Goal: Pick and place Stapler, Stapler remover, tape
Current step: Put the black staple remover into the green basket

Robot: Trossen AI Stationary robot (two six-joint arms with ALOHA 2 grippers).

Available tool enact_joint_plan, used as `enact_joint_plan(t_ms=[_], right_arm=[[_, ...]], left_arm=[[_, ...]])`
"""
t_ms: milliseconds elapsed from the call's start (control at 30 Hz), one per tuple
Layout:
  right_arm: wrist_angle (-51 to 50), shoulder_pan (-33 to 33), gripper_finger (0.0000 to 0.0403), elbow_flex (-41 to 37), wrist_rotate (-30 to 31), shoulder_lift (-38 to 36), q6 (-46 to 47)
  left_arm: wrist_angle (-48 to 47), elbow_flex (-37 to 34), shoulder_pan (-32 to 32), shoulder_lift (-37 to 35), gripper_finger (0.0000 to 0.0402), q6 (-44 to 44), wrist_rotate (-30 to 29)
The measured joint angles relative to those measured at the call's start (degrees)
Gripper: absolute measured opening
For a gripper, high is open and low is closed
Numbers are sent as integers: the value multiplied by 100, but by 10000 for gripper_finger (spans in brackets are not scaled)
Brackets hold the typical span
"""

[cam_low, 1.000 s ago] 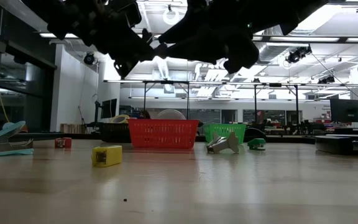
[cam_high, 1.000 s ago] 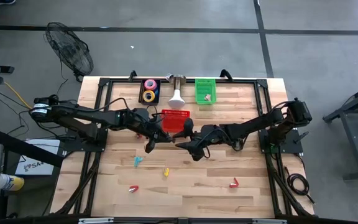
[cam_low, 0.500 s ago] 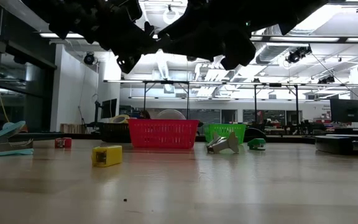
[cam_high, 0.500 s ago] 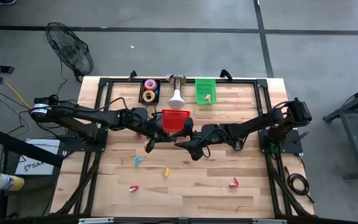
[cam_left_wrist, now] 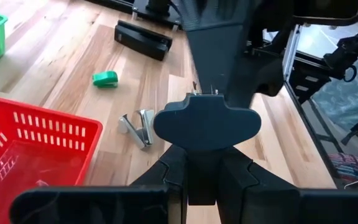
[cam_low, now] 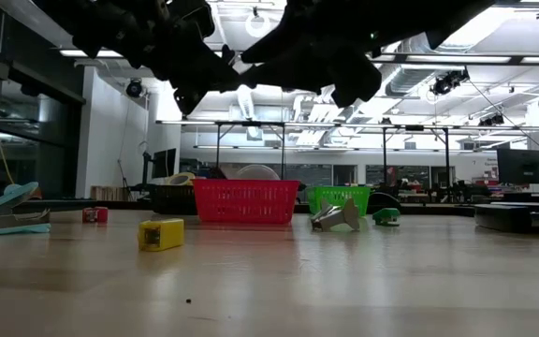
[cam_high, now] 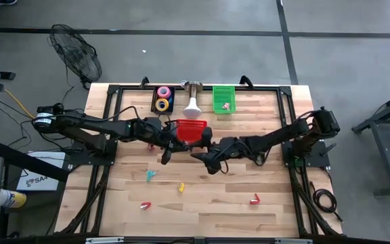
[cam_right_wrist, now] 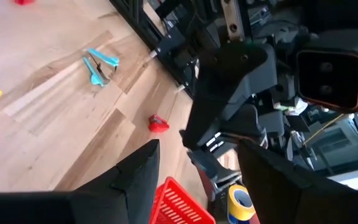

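Barely anything has shifted in the last second: your left gripper (cam_high: 166,157) has edged a little toward the red basket (cam_high: 190,123) and hangs just beside it, fingers pressed together. They pinch a dark object in the wrist view. Your right gripper (cam_high: 208,165) hovers close alongside, well above the wood, with its fingers spread and nothing between them. That suggests a pick is under way and the task is still early. The tape rolls (cam_high: 162,98), pink, yellow and blue rings with hollow centres, sit together in a small dark bin at the far edge. A teal stapler, a yellow one (cam_high: 180,188) and two red ones lie scattered on the near half of the table. A black stapler (cam_left_wrist: 143,38) and a small green stapler (cam_left_wrist: 105,78) lie on the boards beyond the basket.
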Motion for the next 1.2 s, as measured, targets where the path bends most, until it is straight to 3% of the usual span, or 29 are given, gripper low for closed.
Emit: enact_joint_plan(t_ms=[233, 567, 767, 967, 1200], right_arm=[[-12, 7, 196, 0, -5, 0, -6], [-163, -12, 88, 0, 119, 0, -118], [-188, -31, 45, 4, 257, -4, -202], [-245, -28, 29, 6, 244, -12, -502], [-269, -26, 38, 9, 246, -22, -846]], left_arm=[[10, 0, 0, 0, 41, -125, -130], [7, 0, 0, 2, 41, -157, -142], [10, 0, 2, 4, 41, -312, -72], [155, -11, 2, 9, 41, -646, 105], [327, -17, 2, 11, 41, -1170, 327]])
